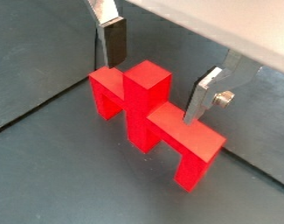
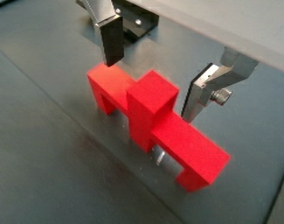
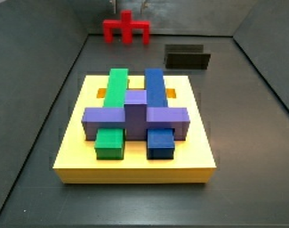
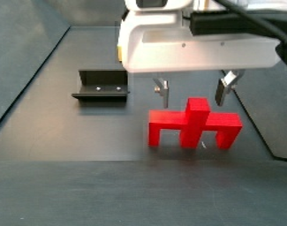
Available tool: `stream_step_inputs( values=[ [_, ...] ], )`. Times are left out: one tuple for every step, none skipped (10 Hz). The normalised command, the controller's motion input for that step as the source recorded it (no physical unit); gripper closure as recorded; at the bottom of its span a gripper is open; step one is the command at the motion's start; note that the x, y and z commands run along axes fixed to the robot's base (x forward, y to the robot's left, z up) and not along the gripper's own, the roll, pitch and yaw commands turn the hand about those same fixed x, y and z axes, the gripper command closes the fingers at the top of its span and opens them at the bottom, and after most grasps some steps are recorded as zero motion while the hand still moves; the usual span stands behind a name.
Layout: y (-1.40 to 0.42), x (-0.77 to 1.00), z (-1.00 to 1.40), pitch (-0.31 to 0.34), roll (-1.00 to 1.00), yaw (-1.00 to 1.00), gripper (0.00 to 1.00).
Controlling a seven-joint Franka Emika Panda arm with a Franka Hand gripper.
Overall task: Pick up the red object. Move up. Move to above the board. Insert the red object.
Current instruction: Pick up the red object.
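Observation:
The red object [image 4: 192, 126] stands on the dark floor on its legs, its stem pointing up. It also shows in both wrist views [image 1: 150, 109] [image 2: 150, 114] and at the far end in a side view [image 3: 129, 29]. My gripper [image 4: 194, 88] is open just above it, one finger on each side of the stem, the tips near the bar and not touching it. Both wrist views show the silver fingers [image 1: 111, 44] [image 2: 203, 92] apart around the stem. The yellow board [image 3: 76, 147] carries green, blue and purple blocks and lies away from the gripper.
The dark fixture [image 4: 98, 86] stands on the floor left of the red object and shows in a side view [image 3: 188, 57] between the board and the red object. Sloping dark walls border the floor on both sides.

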Motion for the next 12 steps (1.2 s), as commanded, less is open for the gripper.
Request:
stream_step_inputs(
  values=[
    [0.17, -0.27, -0.18, 0.0, -0.09, -0.21, 0.0],
    [0.18, -0.23, -0.13, -0.009, -0.09, -0.17, 0.0],
    [0.15, -0.18, -0.12, -0.039, -0.11, -0.11, 0.0],
    [0.0, 0.0, -0.11, -0.033, -0.06, 0.0, 0.0],
    [0.0, 0.0, -0.06, -0.014, -0.05, 0.0, 0.0],
    [-0.05, 0.07, -0.01, 0.0, -0.01, 0.0, 0.0],
    [-0.06, 0.03, 0.0, 0.0, 0.0, 0.0, 0.0],
    [-0.01, 0.01, -0.03, 0.0, -0.03, 0.0, 0.0],
    [0.0, 0.0, -0.04, 0.0, -0.05, 0.0, 0.0],
    [0.0, 0.0, 0.0, 0.0, -0.04, 0.0, 0.0],
    [0.0, 0.0, 0.0, 0.0, 0.0, 0.0, 0.0],
    [0.0, 0.0, 0.0, 0.0, 0.0, 0.0, 1.0]
  ],
)
